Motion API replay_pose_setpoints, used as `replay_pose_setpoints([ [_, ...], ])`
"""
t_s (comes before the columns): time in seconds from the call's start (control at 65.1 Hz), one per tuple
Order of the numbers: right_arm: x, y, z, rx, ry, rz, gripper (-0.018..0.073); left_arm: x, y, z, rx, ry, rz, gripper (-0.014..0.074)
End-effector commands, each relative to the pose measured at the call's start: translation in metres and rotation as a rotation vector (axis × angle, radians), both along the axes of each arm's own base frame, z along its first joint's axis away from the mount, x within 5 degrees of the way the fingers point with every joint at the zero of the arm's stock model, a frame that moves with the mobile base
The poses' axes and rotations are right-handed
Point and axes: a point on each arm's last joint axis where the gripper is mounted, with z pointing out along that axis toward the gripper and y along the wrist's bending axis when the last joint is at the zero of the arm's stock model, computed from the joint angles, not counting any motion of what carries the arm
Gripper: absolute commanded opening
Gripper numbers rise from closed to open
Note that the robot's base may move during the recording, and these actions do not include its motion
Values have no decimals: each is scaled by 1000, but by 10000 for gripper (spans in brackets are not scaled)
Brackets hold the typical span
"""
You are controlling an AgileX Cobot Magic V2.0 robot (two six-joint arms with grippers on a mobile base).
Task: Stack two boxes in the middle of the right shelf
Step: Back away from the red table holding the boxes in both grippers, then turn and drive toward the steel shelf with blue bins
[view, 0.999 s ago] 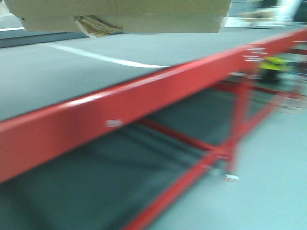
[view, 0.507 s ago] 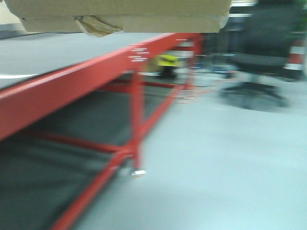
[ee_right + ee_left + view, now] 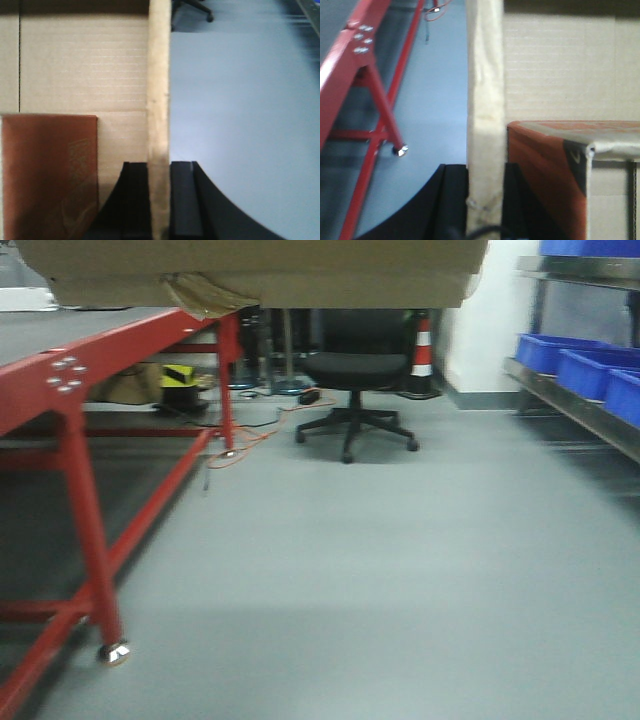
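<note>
since the earlier frames the red table (image 3: 60, 370) has slid off to the left of the front view, the chair (image 3: 355, 370) has come to the middle and the shelf (image 3: 590, 422) has come in at the right edge, while the box (image 3: 260, 270) sits the same along the top of that view. nearest, the left gripper (image 3: 485, 172) straddles the box's left wall, one dark finger (image 3: 452, 200) outside over the floor and the other inside, both tight on the cardboard, so it is clamped on the box. the right gripper (image 3: 159, 172) mirrors it on the right wall, pincer pressed to either face of the board, wrist aimed along the wall. inside the box, between the two walls, lies a red carton (image 3: 545, 170), close to the left wall. seen from the front, the box is held off the floor, its underside level, with a crumpled tape scrap (image 3: 205, 295) hanging at its lower edge, left of centre. below and left stands the table on a caster. farther back are the chair and a striped cone (image 3: 422, 345). at the right, well apart from the box, the shelf carries blue bins (image 3: 570, 360).
</note>
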Motion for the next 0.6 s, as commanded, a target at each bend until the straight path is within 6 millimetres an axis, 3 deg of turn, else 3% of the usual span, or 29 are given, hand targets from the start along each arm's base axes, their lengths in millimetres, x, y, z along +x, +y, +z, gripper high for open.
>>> replay_pose_setpoints([
  [0.0, -2, -2, 10, -5, -70, 8, -154, -2, 0, 10, -6, -62, -12, -111],
  [0.584, -2, -2, 10, -5, -70, 8, -154, -2, 0, 10, -3, -64, -11, -111],
])
